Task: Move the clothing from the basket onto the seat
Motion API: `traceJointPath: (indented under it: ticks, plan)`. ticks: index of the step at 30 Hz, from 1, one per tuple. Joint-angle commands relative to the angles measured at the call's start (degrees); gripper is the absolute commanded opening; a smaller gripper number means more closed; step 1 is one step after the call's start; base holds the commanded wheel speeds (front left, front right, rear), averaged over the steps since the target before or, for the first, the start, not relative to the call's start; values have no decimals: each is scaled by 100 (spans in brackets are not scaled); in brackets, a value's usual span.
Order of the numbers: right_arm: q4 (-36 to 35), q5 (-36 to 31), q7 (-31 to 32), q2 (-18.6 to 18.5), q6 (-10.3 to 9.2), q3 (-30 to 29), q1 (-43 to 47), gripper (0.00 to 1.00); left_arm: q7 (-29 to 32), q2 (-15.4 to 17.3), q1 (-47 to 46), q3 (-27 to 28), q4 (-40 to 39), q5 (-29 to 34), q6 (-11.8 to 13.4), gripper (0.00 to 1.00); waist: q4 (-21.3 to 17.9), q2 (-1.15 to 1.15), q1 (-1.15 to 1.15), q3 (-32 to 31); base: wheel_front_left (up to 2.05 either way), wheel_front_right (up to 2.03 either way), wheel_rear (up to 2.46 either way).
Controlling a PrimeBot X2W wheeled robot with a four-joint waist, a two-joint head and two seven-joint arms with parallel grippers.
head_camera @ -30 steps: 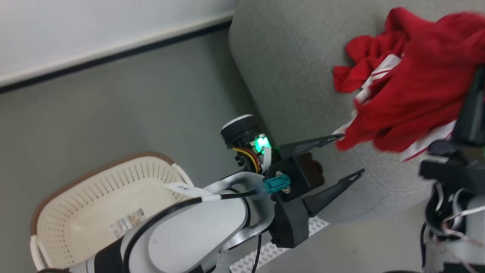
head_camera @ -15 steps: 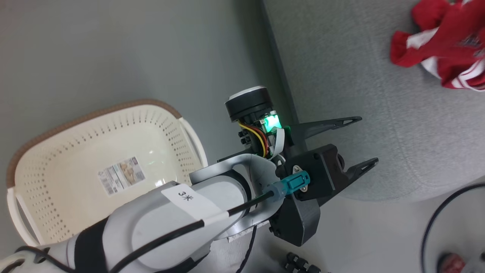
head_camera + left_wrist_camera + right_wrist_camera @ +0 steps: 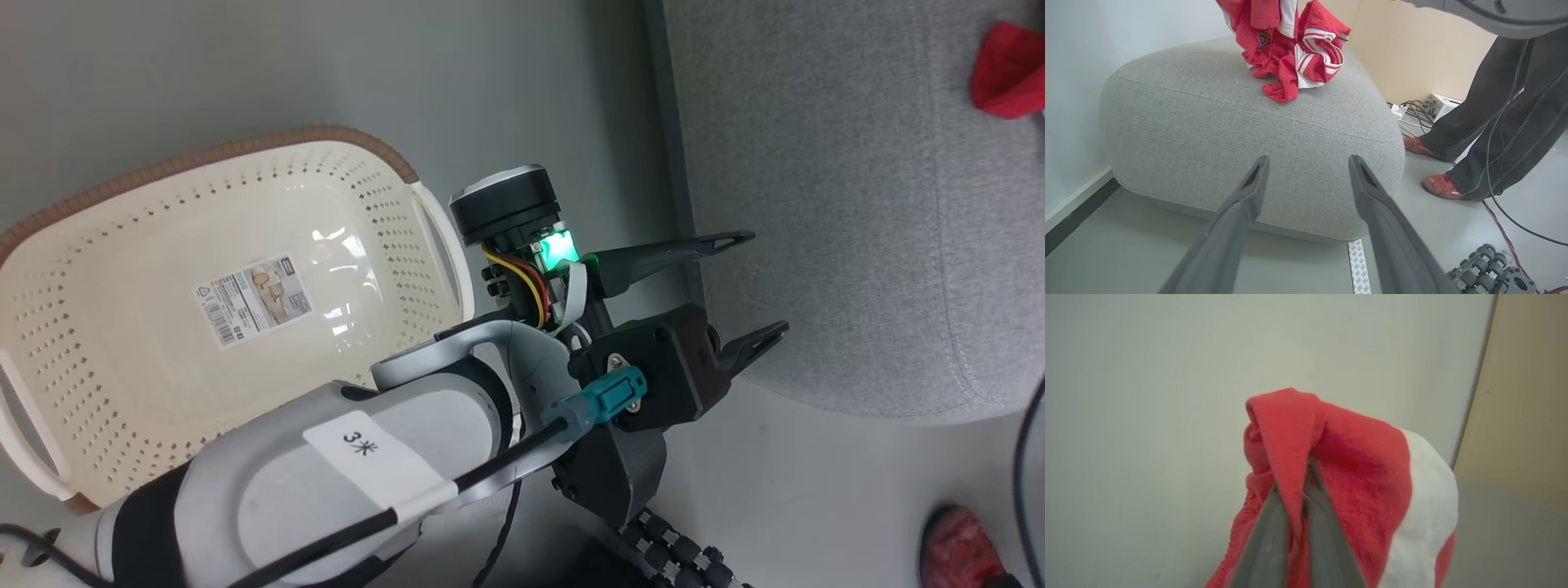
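The left end effector [image 3: 767,283] hangs open and empty just beside the rounded edge of the seat [image 3: 1229,114]. The basket [image 3: 204,153] on the floor [image 3: 816,506] looks emptied. The right end effector [image 3: 1294,486] is clamped on a fold of clothing [image 3: 1359,465]. More red cloth is heaped on the seat top. The fold is best lowered well in from the edge before release. A person's legs [image 3: 1494,122] and cables [image 3: 1412,110] crowd the far side.

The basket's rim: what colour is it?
The rim is brown, above the cream basket wall; clearest in the head view.

Red clothing [image 3: 1274,69], white stripe trim; grey woven seat [image 3: 1208,122]; cream basket [image 3: 73,327], brown rim.
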Motion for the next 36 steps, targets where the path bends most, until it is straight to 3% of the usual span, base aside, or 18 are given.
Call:
traceJointPath:
  ticks: [1, 13, 14, 15, 16, 24, 29, 36]
  plan:
    - [377, 14, -12, 87, 0, 144, -11, 0, 16, 30, -80, 12, -49, 57, 24, 100, 22, -1, -1, 137, 0, 0, 0]
    - [3213, -407, -14, 329, 0, 492, -403, 0, 24, 137, 30, -32, -53, -39, 41, 100, 46, -1, -1, 28, 0, 0, 0]
    - [3361, -441, -13, 305, 0, 458, -443, 16, 8, 156, 35, -19, -52, -28, 63, 100, 59, -1, -1, 0, 0, 0, 0]
    - [3453, -480, -13, 253, 0, 381, -471, 49, -16, 185, 45, -1, -47, -10, 89, 100, 73, -1, -1, -38, 0, 0, 0]
    - [3505, -528, -13, 195, 0, 277, -496, 100, -53, 203, 60, 22, -48, -3, 109, 100, 87, -1, -1, -71, 0, 0, 0]
    - [3352, -899, -13, 336, 0, -431, -257, 100, -287, 339, 336, 102, -14, -142, 247, 100, 220, -1, -1, -493, 0, 0, 0]
    - [2809, -999, -13, 622, 0, -627, 168, 100, -558, 397, 598, 183, 107, -227, 392, 100, 432, -1, -1, -939, 0, 0, 0]
    - [1740, -1053, 13, 1136, 0, -245, 1348, 100, -1109, 440, 1127, 375, 408, -434, 694, 100, 816, -1, -1, -1737, 0, 0, 0]
